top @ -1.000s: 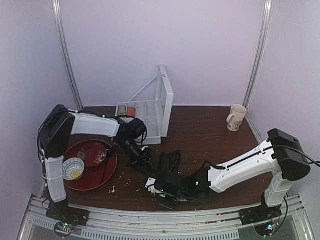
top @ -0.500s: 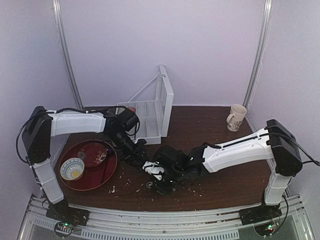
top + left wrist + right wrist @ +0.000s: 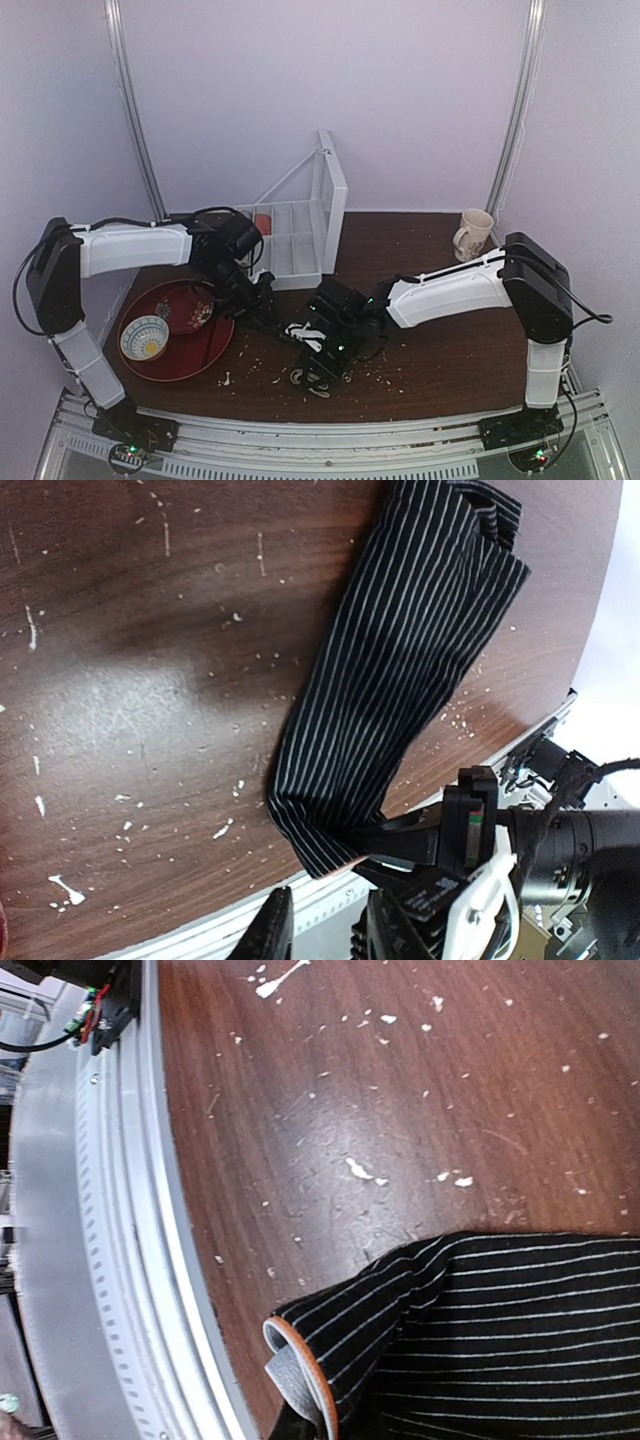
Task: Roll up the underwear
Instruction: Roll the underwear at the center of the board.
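We see underwear [image 3: 400, 660] stretched along the counter [image 3: 120, 680], right gripper [image 3: 378, 842] clamped on its end, left gripper [image 3: 320, 935] parted and empty nearby, full strip visible only from left wrist

The underwear [image 3: 400, 670] is soft matt pinstriped cloth; the table [image 3: 130, 630] dark wood, faintly glossy, scuffed and flecked; the near rail [image 3: 120, 1260] ribbed grey metal

Black underwear [image 3: 400, 650] with pale pinstripes (grey, orange-edged hem); dark brown table [image 3: 120, 680]; red tray [image 3: 190, 357].
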`<move>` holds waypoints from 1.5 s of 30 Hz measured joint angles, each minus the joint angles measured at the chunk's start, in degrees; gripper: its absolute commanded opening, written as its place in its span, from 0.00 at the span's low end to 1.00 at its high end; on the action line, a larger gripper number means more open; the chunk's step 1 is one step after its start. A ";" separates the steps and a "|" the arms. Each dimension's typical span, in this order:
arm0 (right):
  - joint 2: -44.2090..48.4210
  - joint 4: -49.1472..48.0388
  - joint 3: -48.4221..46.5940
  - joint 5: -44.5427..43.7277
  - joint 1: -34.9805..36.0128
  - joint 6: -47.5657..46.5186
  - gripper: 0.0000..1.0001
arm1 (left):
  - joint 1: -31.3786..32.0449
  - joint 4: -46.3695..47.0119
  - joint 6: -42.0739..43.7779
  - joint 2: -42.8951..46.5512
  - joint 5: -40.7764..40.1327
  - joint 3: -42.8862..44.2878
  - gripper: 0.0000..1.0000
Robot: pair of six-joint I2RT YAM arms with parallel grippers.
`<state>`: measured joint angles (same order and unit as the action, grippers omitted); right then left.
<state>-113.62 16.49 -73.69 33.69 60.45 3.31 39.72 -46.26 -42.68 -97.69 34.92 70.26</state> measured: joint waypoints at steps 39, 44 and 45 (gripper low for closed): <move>-17.66 9.25 -16.63 28.28 -11.61 1.25 0.00 | 0.31 14.78 10.12 7.69 -1.53 -20.20 0.44; -17.64 6.62 -14.38 29.81 -12.04 2.14 0.00 | 0.31 19.04 12.24 7.72 -0.79 -21.07 0.46; -17.64 6.08 -13.99 30.10 -12.09 2.40 0.00 | 0.31 20.09 12.63 7.69 -0.50 -21.24 0.46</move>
<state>-131.26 22.57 -87.68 63.79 48.36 5.72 40.03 -26.17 -30.04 -90.00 34.41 49.01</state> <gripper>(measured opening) 0.020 0.452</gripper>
